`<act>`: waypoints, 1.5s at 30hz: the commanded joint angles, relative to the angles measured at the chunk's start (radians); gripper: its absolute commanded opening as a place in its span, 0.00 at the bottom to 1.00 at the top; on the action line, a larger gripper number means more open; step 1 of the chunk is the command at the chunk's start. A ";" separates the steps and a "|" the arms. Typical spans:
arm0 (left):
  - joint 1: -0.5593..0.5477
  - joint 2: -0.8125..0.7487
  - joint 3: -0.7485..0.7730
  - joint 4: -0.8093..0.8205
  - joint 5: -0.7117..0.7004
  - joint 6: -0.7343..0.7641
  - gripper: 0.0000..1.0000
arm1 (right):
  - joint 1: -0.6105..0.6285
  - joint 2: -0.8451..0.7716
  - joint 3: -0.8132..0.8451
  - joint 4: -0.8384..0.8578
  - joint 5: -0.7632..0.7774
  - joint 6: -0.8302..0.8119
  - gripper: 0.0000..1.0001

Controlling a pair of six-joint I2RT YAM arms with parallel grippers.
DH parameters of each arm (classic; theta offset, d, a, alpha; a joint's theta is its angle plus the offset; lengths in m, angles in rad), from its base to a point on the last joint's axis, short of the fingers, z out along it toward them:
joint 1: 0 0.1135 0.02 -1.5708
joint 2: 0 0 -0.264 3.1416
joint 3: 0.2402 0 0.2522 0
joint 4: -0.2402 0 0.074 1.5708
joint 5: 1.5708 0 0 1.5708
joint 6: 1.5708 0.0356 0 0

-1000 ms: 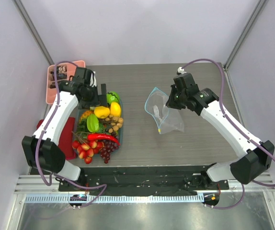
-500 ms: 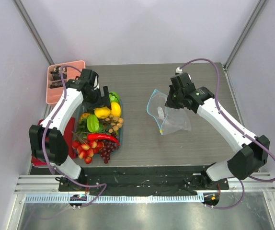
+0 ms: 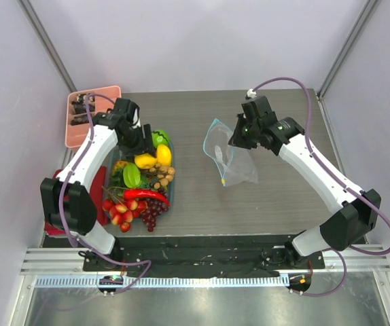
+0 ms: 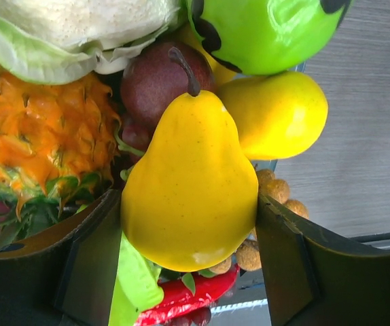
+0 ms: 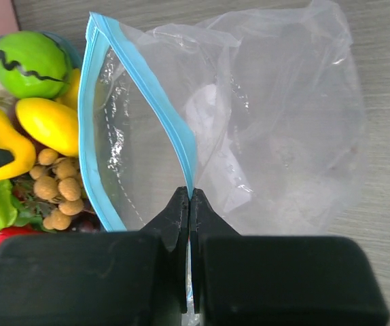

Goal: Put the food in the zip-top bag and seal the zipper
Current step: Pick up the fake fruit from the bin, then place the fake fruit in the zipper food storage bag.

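The right hand [image 5: 189,198] is pinched shut on the zipper [image 5: 147,88], holding the zip-top bag [image 5: 276,136] so its mouth gapes toward the food [image 3: 144,180] on the counter [image 3: 195,197]; the left hand [image 4: 185,217] straddles a yellow pear [image 4: 181,156]; gripped or not, I cannot tell.

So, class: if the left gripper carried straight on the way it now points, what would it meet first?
The glossy yellow pear: it sits right between the fingers of the left gripper. Whether they touch it yet is unclear.
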 commanded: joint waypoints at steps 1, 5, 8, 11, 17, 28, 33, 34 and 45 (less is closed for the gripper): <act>0.004 -0.081 0.075 -0.047 0.002 0.042 0.50 | -0.004 0.002 0.066 0.018 -0.073 -0.022 0.01; 0.004 -0.145 0.121 -0.033 -0.012 0.106 0.49 | -0.004 -0.018 0.040 0.062 -0.147 -0.034 0.01; 0.004 -0.230 0.119 0.043 0.031 0.134 0.45 | -0.005 -0.028 -0.003 0.116 -0.231 -0.010 0.01; -0.007 -0.299 0.118 0.165 0.131 0.128 0.43 | -0.005 -0.038 -0.035 0.170 -0.307 0.019 0.01; -0.197 -0.317 0.127 0.398 0.160 0.099 0.42 | -0.005 -0.033 -0.092 0.271 -0.454 0.079 0.01; -0.464 -0.152 0.109 0.525 0.079 0.039 0.38 | -0.048 -0.090 -0.221 0.415 -0.554 0.266 0.01; -0.473 -0.164 -0.002 0.531 0.045 0.074 0.37 | -0.117 -0.150 -0.340 0.488 -0.638 0.380 0.01; -0.473 -0.164 -0.007 0.522 0.038 0.090 0.37 | -0.137 -0.160 -0.362 0.518 -0.655 0.433 0.01; -0.490 -0.076 0.226 0.170 -0.062 0.350 0.53 | -0.159 -0.150 -0.413 0.929 -0.833 0.792 0.01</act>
